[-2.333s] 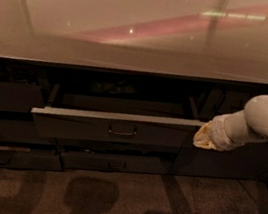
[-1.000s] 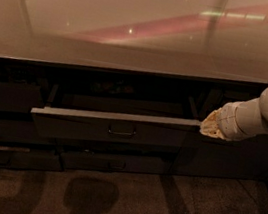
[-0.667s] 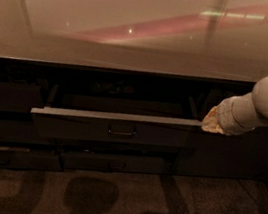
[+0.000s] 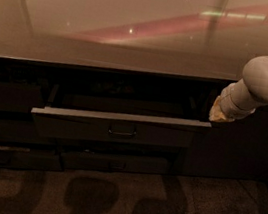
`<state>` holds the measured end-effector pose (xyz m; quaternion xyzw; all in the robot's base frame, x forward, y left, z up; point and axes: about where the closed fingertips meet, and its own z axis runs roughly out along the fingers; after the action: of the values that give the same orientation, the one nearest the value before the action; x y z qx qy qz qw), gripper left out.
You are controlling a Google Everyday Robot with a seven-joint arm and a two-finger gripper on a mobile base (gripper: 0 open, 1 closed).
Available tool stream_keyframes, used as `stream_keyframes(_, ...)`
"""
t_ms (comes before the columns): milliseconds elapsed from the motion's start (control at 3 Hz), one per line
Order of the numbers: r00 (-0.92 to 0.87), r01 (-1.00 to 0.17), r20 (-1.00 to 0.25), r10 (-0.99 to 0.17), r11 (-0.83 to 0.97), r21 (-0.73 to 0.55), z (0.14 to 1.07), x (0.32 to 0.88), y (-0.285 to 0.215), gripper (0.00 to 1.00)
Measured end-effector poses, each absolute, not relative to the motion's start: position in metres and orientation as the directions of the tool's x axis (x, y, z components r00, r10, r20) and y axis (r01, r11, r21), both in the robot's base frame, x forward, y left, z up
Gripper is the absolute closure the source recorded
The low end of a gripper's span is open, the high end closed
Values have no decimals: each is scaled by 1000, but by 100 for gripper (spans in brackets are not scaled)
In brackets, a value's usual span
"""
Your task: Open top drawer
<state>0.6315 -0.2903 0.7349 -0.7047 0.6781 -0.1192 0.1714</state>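
My end effector [image 4: 220, 114] sits at the right end of the top drawer's [image 4: 116, 125] upper edge, just under the worktop [image 4: 111, 29] lip. Wide or narrow: cannot tell. Judgement: it is placed to work the corner, not the central handle [image 4: 122, 131]. The drawer stands partly out. Its interior is lost in shadow, contact is unconfirmed, and my arm is cut off at right.
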Motion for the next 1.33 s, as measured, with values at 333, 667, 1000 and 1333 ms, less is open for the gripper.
stream_keyframes(333,24,-922,-79,-997,8,-387,729,635,-297,100)
stream_keyframes(667,78,-920,-24,-997,-63,-388,724,646,-251,100)
stream_keyframes(1000,140,-922,56,-989,-150,-358,706,648,-214,100)
stream_keyframes(1333,140,-922,56,-989,-150,-358,706,648,-214,100)
